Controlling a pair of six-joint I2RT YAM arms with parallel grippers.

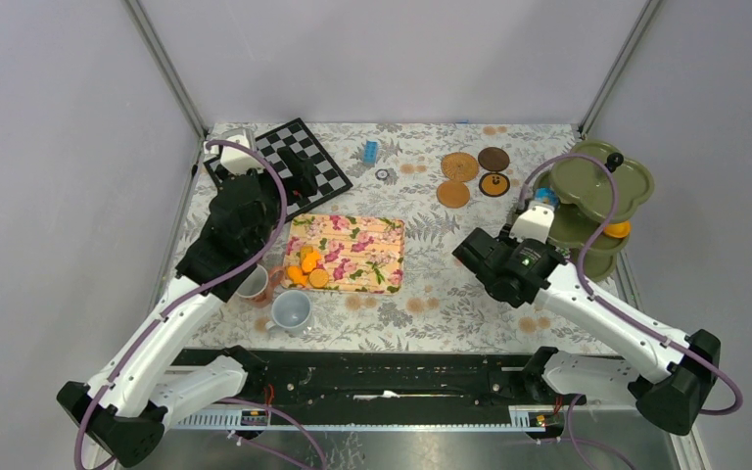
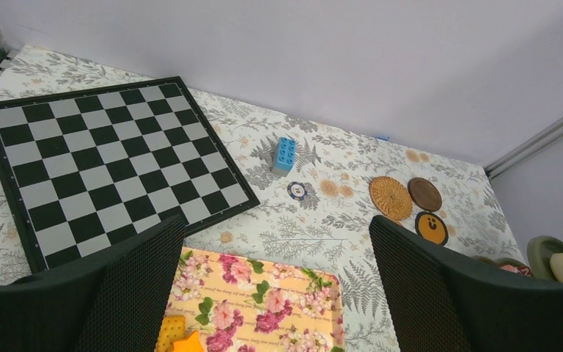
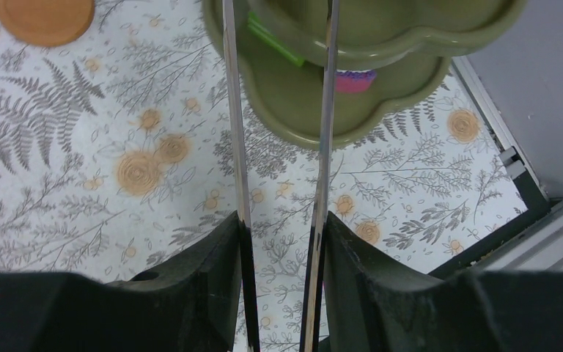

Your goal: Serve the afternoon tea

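Note:
Orange and yellow pastries (image 1: 307, 266) lie at the left end of the floral mat (image 1: 362, 253); two show in the left wrist view (image 2: 177, 339). A grey-blue mug (image 1: 292, 311) and a brown mug (image 1: 253, 284) stand near the mat's near left corner. Round coasters (image 1: 459, 166) lie at the back, also in the left wrist view (image 2: 390, 196). My left gripper (image 1: 303, 174) (image 2: 278, 293) is open and empty above the table. My right gripper (image 1: 545, 208) (image 3: 280, 242) is shut on metal tongs (image 3: 236, 110), whose arms reach over the green tiered stand (image 3: 315, 110); their tips are out of view.
A chessboard (image 1: 325, 168) lies at the back left, with a blue brick (image 1: 371, 151) and a poker chip (image 1: 383, 174) beside it. The green stand (image 1: 597, 186) is at the right edge with a yellow pastry (image 1: 617, 230) on a lower tier. Frame posts stand at both back corners.

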